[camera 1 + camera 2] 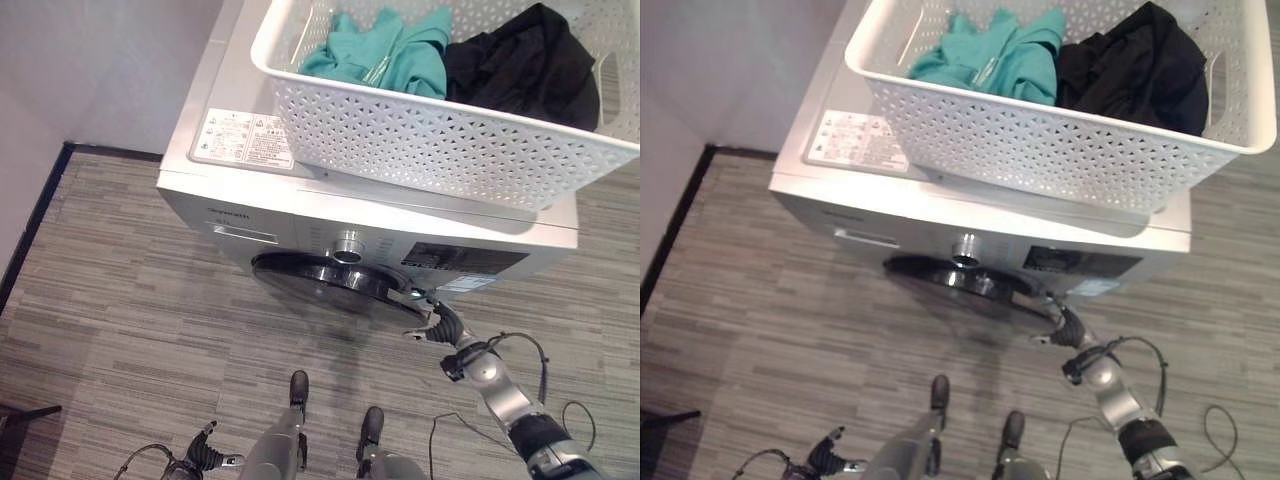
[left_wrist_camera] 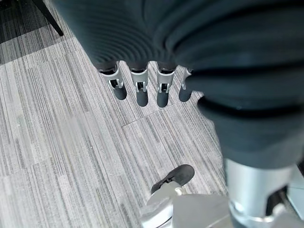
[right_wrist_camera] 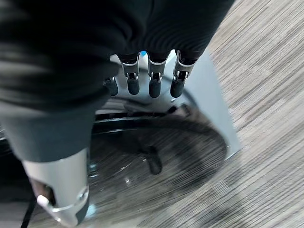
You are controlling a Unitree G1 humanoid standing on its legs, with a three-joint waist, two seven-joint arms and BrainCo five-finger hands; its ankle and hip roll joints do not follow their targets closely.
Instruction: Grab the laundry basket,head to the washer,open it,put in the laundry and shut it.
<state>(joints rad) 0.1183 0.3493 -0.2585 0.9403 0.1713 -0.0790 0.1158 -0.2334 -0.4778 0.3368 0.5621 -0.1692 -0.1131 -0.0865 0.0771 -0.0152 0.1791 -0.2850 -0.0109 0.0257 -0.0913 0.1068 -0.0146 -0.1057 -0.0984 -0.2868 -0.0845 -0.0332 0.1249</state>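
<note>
Grey striped flooring fills your lower frame, with the washer point(image 1: 300, 200) at centre carrying the white laundry basket point(image 1: 440, 140) of teal and black laundry point(image 1: 470, 55) on top. Your right hand point(image 1: 440, 325) reaches the door point(image 1: 330, 280) edge at lower right, fingers relaxed; your left hand point(image 1: 200, 458) hangs loose at bottom left.

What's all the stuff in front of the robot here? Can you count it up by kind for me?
Washing machine: 1
Laundry basket, sitting on top of the machine: 1
Teal clothes in the basket: 1 bundle
Black clothes in the basket: 1 bundle
Robot hands: 2, the right hand at the machine's door, the left hand hanging low over the floor
Total: 6
</note>
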